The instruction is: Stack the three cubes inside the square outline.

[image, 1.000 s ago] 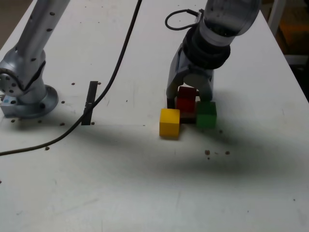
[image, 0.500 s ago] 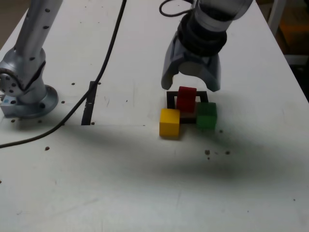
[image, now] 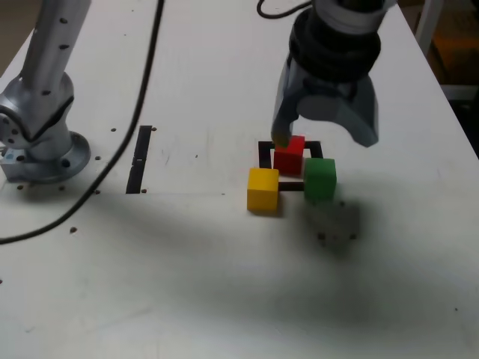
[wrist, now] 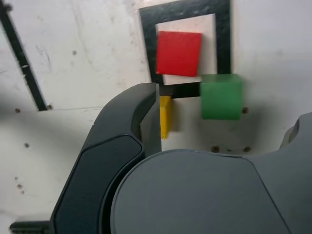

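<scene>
The three cubes sit low on the white surface (image: 224, 284), none stacked yet. Going from the exterior view's left: the small yellow solid block (image: 263, 189) stands outside the square outline of thin black tape (image: 263, 153), touching or just beside its near left corner; the small red solid block (image: 289, 156) rests flat inside that outline, on the white patch within it; the small green solid block (image: 320, 179) sits at the near right corner, overlapping the tape line rather than lying inside.

By my reading, one step is done: the red block is placed as the base of the stack. Two steps are left, setting the yellow and green blocks on top of it, one after the other.

The grey gripper (image: 326, 134) hangs above the red and green blocks with its fingers (image: 364, 123) spread wide and nothing between them; the wrist view shows the same, with one dark finger (wrist: 141, 122) partly covering the yellow block.

The surface is a pale, lightly scuffed tabletop dotted with small dark specks. At the exterior view's left stand the arm's silver base (image: 41, 142), a black cable (image: 120, 134) trailing across, and a single straight black tape strip (image: 140, 159). Little of the room shows beyond the far right edge.
</scene>
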### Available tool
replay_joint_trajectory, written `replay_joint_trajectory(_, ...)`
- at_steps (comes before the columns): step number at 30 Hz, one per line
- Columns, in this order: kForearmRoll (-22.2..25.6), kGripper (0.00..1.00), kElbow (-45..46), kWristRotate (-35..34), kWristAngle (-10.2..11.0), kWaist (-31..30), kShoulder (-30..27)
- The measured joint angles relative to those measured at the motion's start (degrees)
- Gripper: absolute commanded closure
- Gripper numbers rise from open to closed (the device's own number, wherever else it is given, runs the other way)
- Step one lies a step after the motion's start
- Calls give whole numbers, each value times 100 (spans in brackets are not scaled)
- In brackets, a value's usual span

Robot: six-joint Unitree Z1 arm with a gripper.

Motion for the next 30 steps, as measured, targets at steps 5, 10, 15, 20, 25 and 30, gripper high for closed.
replay_joint_trajectory(5,392,1,344,-93,-254,-27,-69)
replay_joint_trajectory(10,419,1,922,-205,-404,-118,-355)
replay_joint_trajectory(15,256,1,1354,-394,-409,-263,-399)
replay_joint_trajectory(20,-395,0,1908,-404,-519,-300,-695)
replay_joint_trajectory(25,-866,0,2196,-391,-537,-432,-741)
replay_joint_trajectory(30,-1037,1,2285,-391,-547,-490,-668)
